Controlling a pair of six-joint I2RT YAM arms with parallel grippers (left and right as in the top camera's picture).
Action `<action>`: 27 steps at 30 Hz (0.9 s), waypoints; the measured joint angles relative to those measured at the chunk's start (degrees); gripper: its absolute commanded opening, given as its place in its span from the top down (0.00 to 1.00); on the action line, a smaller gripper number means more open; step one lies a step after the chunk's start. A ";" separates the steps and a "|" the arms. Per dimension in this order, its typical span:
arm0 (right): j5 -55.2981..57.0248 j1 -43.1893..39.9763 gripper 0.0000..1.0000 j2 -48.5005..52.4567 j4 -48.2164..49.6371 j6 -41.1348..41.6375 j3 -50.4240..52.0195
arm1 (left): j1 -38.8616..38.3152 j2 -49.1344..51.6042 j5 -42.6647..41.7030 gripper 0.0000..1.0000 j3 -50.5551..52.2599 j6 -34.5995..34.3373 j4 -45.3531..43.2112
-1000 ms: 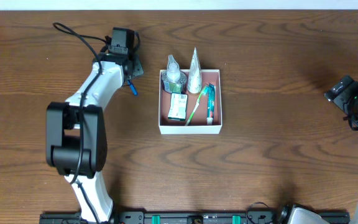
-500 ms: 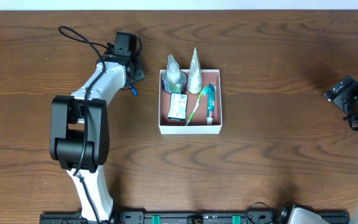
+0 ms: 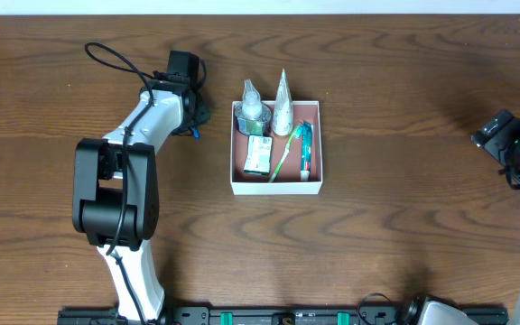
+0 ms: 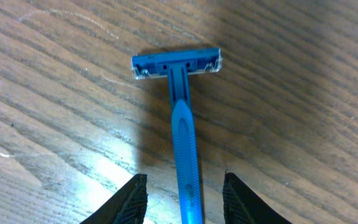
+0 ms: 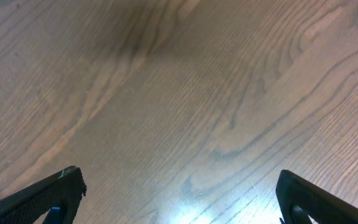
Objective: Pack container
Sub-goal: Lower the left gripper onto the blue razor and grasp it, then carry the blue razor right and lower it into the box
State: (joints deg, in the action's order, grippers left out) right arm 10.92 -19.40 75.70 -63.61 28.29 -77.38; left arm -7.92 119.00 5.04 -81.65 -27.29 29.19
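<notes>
The container, a shallow white-walled box with a reddish-brown inside, sits mid-table and holds several toiletries. A blue razor lies flat on the wood to the left of the container. Only a bit of it shows under the left arm in the overhead view. My left gripper is open and low over the razor, with the handle between its two fingers and not touching either. It also shows in the overhead view. My right gripper is open and empty over bare wood at the far right.
Inside the container are a clear bottle, a white tube, a green-and-white packet, a toothbrush and a small toothpaste tube. The left arm's cable loops over the table at the back left.
My left gripper has moved a little toward the front and down over the razor, and now covers most of it in the overhead view. The right arm has not moved.
</notes>
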 measured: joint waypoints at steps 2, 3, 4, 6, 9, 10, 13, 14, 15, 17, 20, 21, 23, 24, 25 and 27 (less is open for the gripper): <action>0.00 0.00 0.01 0.00 0.00 0.00 0.00 | 0.00 0.00 0.00 0.59 0.00 0.00 0.26; 0.00 0.00 0.01 0.00 0.00 0.00 0.00 | 0.00 0.00 0.00 0.59 0.00 0.00 0.28; 0.00 0.00 0.01 0.00 0.00 0.00 0.00 | 0.00 0.00 0.00 0.59 0.00 0.00 0.33; 0.00 0.00 0.01 0.00 0.00 0.00 0.00 | 0.00 0.00 0.02 0.59 0.00 0.00 0.31; 0.00 0.00 0.01 0.00 0.00 0.00 0.00 | 0.00 0.00 0.02 0.59 0.00 -0.07 0.31; 0.00 0.00 0.01 0.00 0.00 0.00 0.00 | 0.00 0.00 0.00 0.59 0.00 -0.13 0.28; 0.00 0.00 0.01 0.00 0.00 0.00 0.00 | 0.00 0.26 0.00 0.59 0.00 -0.17 0.20; 0.00 0.00 0.01 0.00 0.02 0.00 0.00 | 0.00 0.52 0.00 0.59 0.00 -0.17 0.11; 0.00 0.00 0.01 0.00 0.00 0.00 0.00 | 0.00 0.81 0.00 0.59 0.00 -0.17 0.02; 0.00 0.00 0.01 0.00 0.00 0.00 0.00 | 0.00 1.60 0.00 0.60 0.00 -0.17 -0.28; 0.00 0.00 0.01 0.00 0.00 0.00 0.00 | 0.00 1.77 0.26 0.72 0.00 -0.33 -0.72; 0.02 0.00 0.01 0.00 0.02 0.00 0.00 | 0.00 1.77 0.26 0.77 0.00 -0.50 -0.79; 0.00 0.00 0.01 0.00 0.02 0.00 0.00 | 0.00 1.77 0.22 0.86 0.00 -0.96 -0.92; 0.02 0.00 0.01 0.00 0.02 0.00 0.00 | 0.00 1.77 0.20 0.90 0.00 -1.09 -0.92; 0.02 0.00 0.01 0.00 0.02 0.00 0.00 | 0.00 1.77 0.28 0.93 0.00 -1.01 -0.85; 0.00 0.00 0.01 0.00 0.02 0.00 0.00 | 0.00 1.77 0.26 0.94 0.00 -1.09 -0.63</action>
State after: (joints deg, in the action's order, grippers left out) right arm 10.92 -19.40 75.70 -63.59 28.29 -77.38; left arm -7.92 120.77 5.30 -81.65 -28.38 28.56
